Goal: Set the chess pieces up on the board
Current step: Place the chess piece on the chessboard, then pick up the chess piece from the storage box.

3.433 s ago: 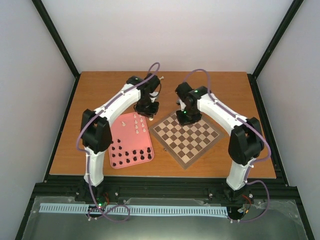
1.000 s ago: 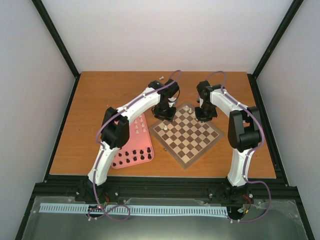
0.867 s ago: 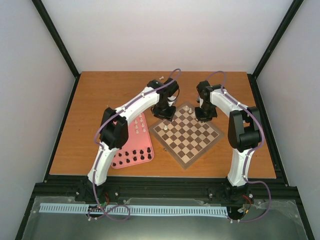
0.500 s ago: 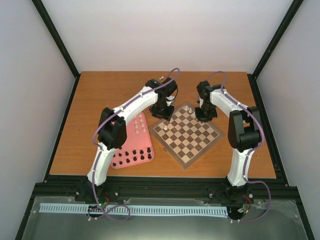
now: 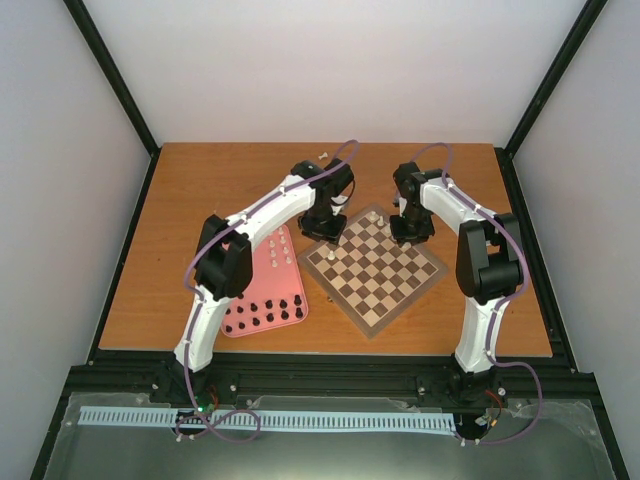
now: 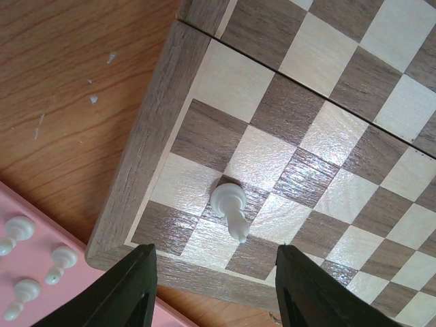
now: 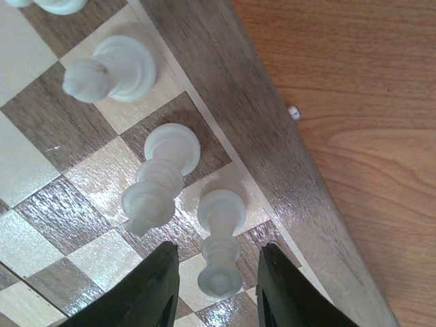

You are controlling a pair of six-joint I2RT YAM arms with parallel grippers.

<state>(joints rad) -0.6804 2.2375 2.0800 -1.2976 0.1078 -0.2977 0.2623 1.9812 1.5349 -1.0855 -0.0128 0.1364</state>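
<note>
Table (image 5: 200, 200): brown wood, carrying everything.
Board (image 5: 385, 290): turned like a diamond, at 3 o'clock from the tray, within reach of both arms.
Pink tray (image 5: 285, 283): serves as store. Black pieces (image 5: 262, 312) in rows at its 6 o'clock end, a few white pieces (image 5: 278, 252) at its 12 o'clock end, not yet set up.
Left gripper (image 6: 214, 293): hangs near the board's 9 o'clock corner, fingers wide apart, holding nothing; probably free to fetch from the tray just beside.
Right gripper (image 7: 216, 289): hangs low at the board's 1 o'clock edge, fingers parted on both sides of one piece with a small gap each side, so not gripping.
Edge-row piece (image 7: 219, 238): white, upright on the row along the border, between the right fingers.
Row neighbours (image 7: 160, 180): more white figures in the same row, toward 11 o'clock in the right wrist view; kinds hard to tell.
White pawn (image 6: 230, 208): alone, upright, second row from the border, on the far side from the white back row.
Progress: early, judging by the full tray.
</note>
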